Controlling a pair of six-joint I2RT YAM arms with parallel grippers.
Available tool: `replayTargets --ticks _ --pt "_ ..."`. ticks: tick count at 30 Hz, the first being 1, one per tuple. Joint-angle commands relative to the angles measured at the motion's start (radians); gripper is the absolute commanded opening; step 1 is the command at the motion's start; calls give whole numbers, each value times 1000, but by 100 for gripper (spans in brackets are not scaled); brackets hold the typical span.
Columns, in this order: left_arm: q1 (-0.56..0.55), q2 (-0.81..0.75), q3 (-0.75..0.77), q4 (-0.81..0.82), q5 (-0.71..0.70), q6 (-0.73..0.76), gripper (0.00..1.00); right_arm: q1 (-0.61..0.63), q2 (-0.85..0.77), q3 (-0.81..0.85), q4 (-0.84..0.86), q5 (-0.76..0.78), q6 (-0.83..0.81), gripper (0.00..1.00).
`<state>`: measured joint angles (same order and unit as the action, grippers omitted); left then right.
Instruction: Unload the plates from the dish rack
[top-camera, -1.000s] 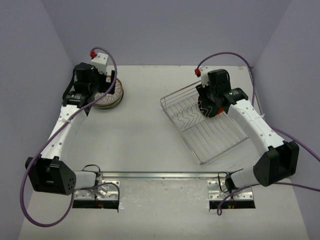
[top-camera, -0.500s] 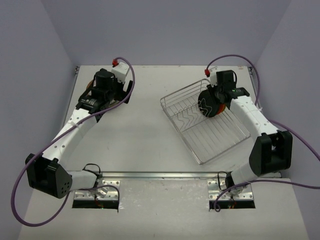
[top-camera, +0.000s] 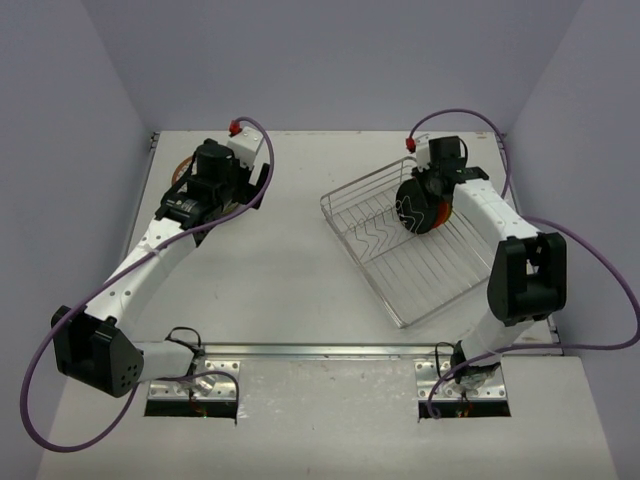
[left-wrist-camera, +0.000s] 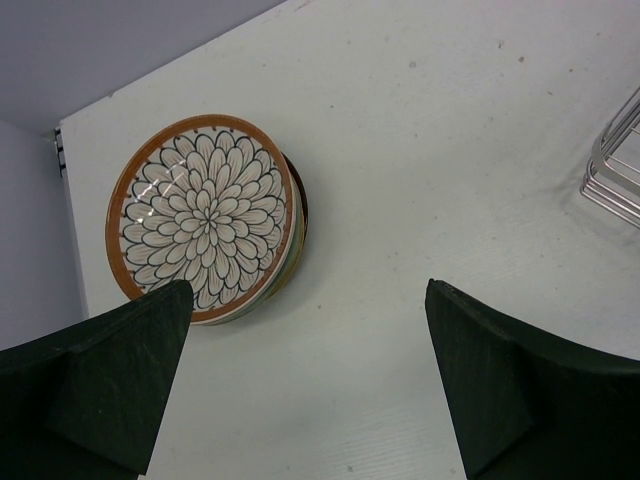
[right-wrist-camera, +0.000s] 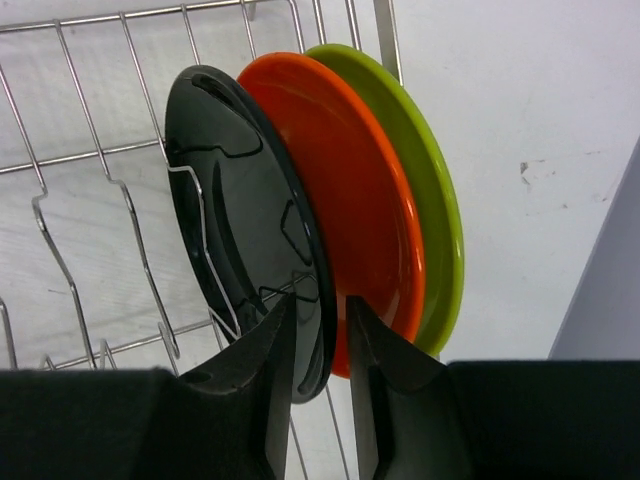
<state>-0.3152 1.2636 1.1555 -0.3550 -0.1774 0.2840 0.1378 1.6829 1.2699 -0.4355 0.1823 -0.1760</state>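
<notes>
White table (top-camera: 290, 280) is occupied on its right half by the dish rack (top-camera: 430, 265). At the rack's far end a black plate (right-wrist-camera: 240, 230), an orange plate (right-wrist-camera: 350, 200) and a lime plate (right-wrist-camera: 430, 200) are stood upright. The black rim is flanked by the narrow-set right gripper (right-wrist-camera: 318, 310), though whether it is clamped cannot be told. Near the far left corner, a stack topped by a patterned plate (left-wrist-camera: 205, 215) is overhung by the wide-open left gripper (left-wrist-camera: 308, 330).

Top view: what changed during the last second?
The right pincer narrowed around the black plate at its rim, in the rack. The left pincer, open, swung right beside the plate stack. Rack and plates stayed put.
</notes>
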Motion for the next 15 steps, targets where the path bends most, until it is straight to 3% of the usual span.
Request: replayTargets --ticks 1,6,12,15 --pt "-12 -21 12 34 -11 4 99 -39 29 48 29 -59 26 24" --pt "-12 -13 15 34 -7 1 99 -63 32 57 15 -116 43 23" --pt "-12 -4 25 35 -1 -10 100 -73 -18 91 -45 -219 78 3" --pt "-12 0 37 34 11 -23 100 -73 -69 107 -46 -233 81 0"
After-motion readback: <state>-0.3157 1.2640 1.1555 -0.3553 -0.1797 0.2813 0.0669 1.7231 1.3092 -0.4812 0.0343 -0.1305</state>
